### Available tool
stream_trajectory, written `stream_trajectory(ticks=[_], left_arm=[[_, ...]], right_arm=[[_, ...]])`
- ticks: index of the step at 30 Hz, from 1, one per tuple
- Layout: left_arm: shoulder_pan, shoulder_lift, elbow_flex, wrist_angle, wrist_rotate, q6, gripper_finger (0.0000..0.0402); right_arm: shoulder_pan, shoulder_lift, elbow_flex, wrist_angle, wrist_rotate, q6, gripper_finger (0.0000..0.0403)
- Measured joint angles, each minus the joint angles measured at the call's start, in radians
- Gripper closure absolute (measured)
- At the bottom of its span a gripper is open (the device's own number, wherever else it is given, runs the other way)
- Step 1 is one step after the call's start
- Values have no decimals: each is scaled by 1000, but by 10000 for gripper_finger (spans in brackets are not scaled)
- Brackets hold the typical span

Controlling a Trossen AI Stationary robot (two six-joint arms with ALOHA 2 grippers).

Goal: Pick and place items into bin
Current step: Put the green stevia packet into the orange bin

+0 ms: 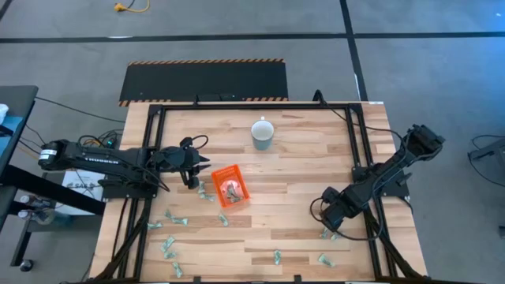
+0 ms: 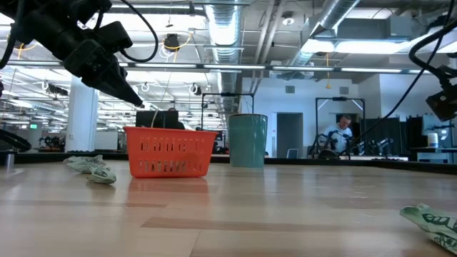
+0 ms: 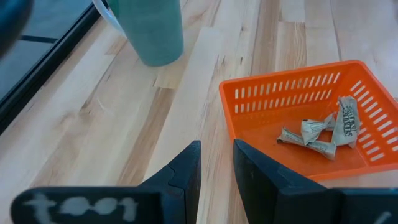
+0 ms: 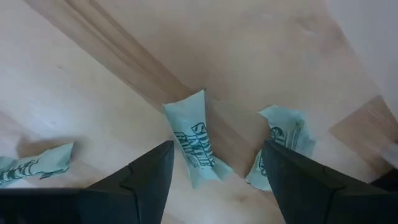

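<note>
The orange bin [image 1: 230, 186] sits on the table left of centre, with a few green-and-white wrapped pieces [image 3: 320, 134] lying on its floor. My left gripper [image 1: 202, 169] hovers just left of the bin [image 3: 298, 93], raised above the table in the low view [image 2: 132, 96]. Its fingers are open by a narrow gap and hold nothing [image 3: 216, 158]. My right gripper [image 1: 326, 226] points down near the table's right near corner. It is partly open [image 4: 217, 149], with one finger on each side of a wrapped piece [image 4: 196, 148] that lies flat on the wood.
A pale blue mug [image 1: 262, 132] stands beyond the bin. Loose pieces lie near the table's left near corner [image 1: 168, 248], beside the bin [image 1: 203, 191], along the near edge [image 1: 278, 256], and beside my right gripper's finger [image 4: 283, 138]. A black frame borders the table [image 1: 359, 142].
</note>
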Motion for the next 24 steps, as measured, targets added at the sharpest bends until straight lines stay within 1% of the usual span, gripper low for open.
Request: stream_trajectory(ticks=[4, 9, 12, 22, 24], left_arm=[[0, 0, 0, 0, 0, 0, 319], [0, 0, 0, 0, 0, 0, 319], [0, 0, 0, 0, 0, 0, 319], [0, 0, 0, 0, 0, 0, 319], [0, 0, 0, 0, 0, 0, 319]], right_arm=[[0, -3, -20, 26, -6, 0, 173], [-2, -3, -21, 38, -5, 0, 209], [-2, -3, -21, 48, -4, -1, 243], [-2, 1, -10, 49, 1, -11, 379], [-2, 3, -1, 46, 7, -15, 395]])
